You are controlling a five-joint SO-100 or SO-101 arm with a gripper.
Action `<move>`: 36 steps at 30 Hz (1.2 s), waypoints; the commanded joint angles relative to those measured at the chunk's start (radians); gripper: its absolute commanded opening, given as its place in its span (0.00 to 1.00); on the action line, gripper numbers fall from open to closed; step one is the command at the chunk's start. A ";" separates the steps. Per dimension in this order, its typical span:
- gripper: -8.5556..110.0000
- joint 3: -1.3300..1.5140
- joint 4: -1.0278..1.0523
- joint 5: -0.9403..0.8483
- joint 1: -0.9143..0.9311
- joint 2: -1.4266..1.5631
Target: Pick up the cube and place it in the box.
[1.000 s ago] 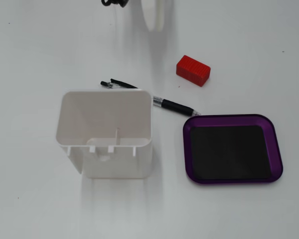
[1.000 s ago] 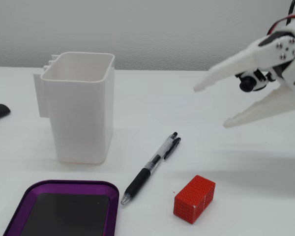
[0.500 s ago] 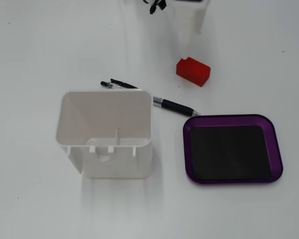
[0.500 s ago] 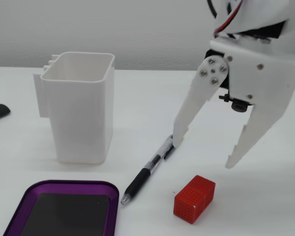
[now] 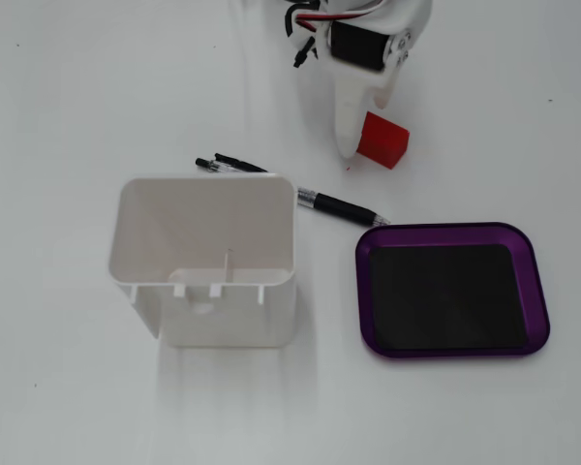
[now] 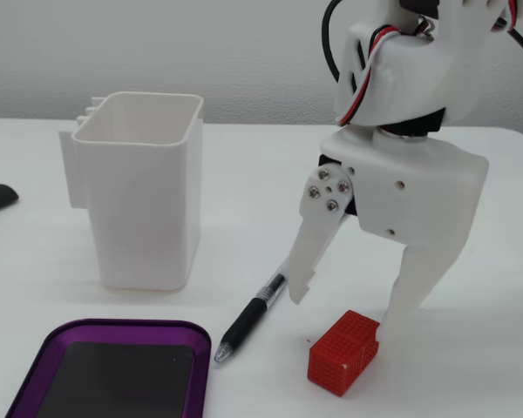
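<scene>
The claw (image 6: 344,309) hung spread over the cube (image 6: 343,352), which lay on the worktop (image 6: 471,383) by one fingertip, ungripped. The box (image 5: 451,291) sat apart, its floor bare. Gripping, lifting, carrying and release all remained.

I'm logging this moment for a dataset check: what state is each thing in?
gripper: open, fingers straddling the cube, not closed on it.
cube: on the table, not lifted.
box: empty, flat on the table.
white container: upright, open-topped, looks empty.
pen: lying on the table.
</scene>
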 commanded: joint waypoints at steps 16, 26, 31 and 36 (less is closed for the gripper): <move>0.26 -0.029 -0.006 0.020 -0.058 -0.018; 0.26 -0.029 -0.006 0.018 -0.094 -0.020; 0.26 -0.029 -0.006 0.014 -0.087 -0.021; 0.26 -0.029 -0.008 0.011 -0.086 -0.021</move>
